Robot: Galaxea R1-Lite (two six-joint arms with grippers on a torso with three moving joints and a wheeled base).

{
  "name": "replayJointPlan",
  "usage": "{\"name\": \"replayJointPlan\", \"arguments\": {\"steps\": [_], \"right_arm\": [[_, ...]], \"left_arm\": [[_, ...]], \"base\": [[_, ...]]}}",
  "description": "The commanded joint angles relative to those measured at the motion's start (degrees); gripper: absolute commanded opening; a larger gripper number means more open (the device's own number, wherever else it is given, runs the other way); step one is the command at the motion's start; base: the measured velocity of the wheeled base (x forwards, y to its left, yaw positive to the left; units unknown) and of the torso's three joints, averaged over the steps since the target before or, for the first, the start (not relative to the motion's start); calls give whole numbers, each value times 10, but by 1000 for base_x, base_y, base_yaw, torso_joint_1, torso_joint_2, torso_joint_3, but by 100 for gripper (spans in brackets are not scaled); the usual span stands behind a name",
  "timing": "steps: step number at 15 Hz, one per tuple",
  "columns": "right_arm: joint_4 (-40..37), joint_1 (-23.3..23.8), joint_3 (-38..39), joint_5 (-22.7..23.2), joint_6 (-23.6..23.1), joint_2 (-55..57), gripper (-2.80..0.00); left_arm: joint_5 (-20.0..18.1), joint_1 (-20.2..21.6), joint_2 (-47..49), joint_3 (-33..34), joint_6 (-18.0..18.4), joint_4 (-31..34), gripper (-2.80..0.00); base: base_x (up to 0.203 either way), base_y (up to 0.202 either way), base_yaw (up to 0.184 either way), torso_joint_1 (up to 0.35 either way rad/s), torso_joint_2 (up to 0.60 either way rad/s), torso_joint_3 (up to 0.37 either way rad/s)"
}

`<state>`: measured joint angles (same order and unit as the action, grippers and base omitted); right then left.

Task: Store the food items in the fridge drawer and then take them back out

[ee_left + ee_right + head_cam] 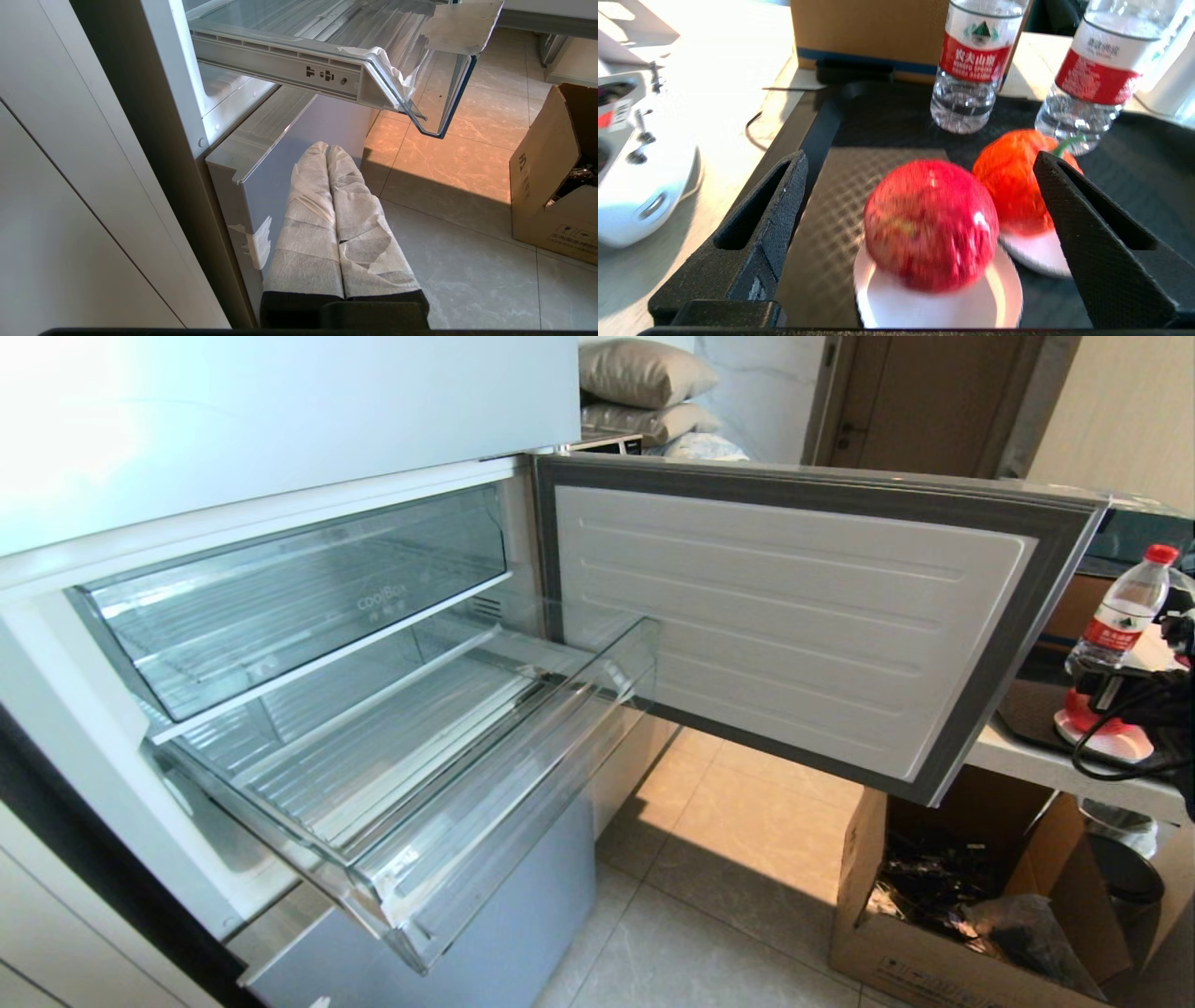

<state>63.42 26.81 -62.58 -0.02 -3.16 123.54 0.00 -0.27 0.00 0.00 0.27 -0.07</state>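
The fridge drawer (420,784) is standing pulled out and empty at centre left of the head view. At that view's right edge, the right hand (920,196) is hovering over the desk (1036,761) with fingers spread wide, holding nothing; a red apple (931,224) is sitting on a white disc (938,298) between them, a second red fruit (1013,186) just behind. The left hand (327,154), fingers pressed together, is hanging low beside the fridge.
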Motion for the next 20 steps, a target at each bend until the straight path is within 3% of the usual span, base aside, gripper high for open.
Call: {"name": "replayJointPlan", "arguments": {"steps": [1, 20], "right_arm": [[3, 0, -29, 0, -2, 33, 0], [-26, -22, -21, 15, 3, 18, 0]], "left_arm": [[0, 0, 0, 0, 0, 0, -280], [0, 0, 0, 0, 0, 0, -280]], "base": [[0, 0, 0, 0, 0, 0], [0, 0, 0, 0, 0, 0]]}}
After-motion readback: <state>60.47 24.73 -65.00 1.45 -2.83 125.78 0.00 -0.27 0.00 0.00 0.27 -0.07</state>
